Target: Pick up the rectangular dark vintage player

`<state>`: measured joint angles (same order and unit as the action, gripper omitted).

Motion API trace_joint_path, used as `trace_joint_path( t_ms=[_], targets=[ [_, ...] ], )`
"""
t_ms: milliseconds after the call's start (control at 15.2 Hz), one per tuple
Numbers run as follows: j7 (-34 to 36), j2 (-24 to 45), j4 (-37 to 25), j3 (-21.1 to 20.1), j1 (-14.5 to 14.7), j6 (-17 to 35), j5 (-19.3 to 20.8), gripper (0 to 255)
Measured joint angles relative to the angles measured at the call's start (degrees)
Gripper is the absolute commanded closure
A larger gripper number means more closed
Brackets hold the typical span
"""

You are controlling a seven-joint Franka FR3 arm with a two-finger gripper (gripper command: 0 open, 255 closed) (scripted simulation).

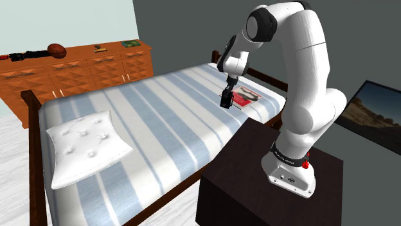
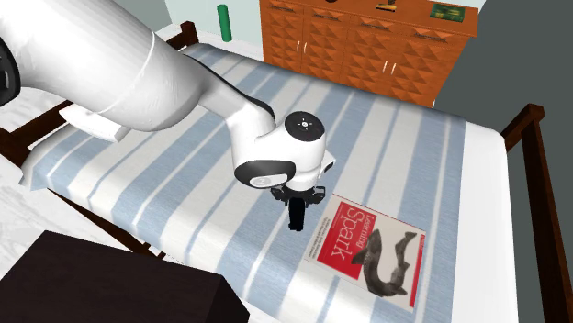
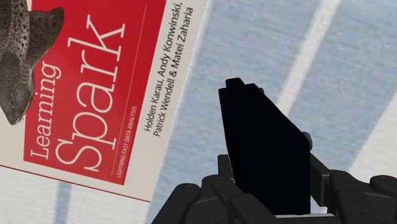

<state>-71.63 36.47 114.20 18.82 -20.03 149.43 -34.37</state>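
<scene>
Logged, largest first: a wide wooden-framed bed (image 1: 160, 122) with a blue-and-white striped cover, spread beneath the jaws. Noted a long orange-brown wooden dresser (image 1: 77, 72) well apart from the jaws, past the bed's far side. Noted a white tufted square pillow (image 1: 87, 153) on the stripes, also well apart from the jaws. Found a flat red-and-white book (image 2: 372, 252) titled "Learning Spark" lying on the stripes just beside the jaws (no contact with them, as far as can be told).

Found the task's thing, a plain black rectangular player (image 3: 264, 133), standing on end between the jaws of the all-black two-finger gripper (image 2: 298, 216). Read the jaws as clamped on it, one on each of two opposite sides. Could not tell whether its lower end touches the stripes.

Handling, by judgement only:
- Expect a stiff, hard-shelled box with no give under the pads.
- Expect smooth faces, so possibly slippery.
- Guess moderate weight (nothing here confirms it).
- Treat as fragile if dropped, being an old device.

Hold appears to sit near one end, with most of the body projecting past the fingertips. Would prefer a hold nearer the middle of the flat sides. Otherwise advise a slow, straight lift to limit pivoting.
</scene>
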Motion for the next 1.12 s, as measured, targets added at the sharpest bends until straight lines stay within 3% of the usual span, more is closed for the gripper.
trace_joint_path(
  t_ms=[528,1122],
  targets=[
    [0.17,-0.19,-0.02,0.15,0.11,-0.26,0.18,255],
    [3.08,-5.32,1.12,3.16,2.34,-4.17,3.71,255]
  ],
)
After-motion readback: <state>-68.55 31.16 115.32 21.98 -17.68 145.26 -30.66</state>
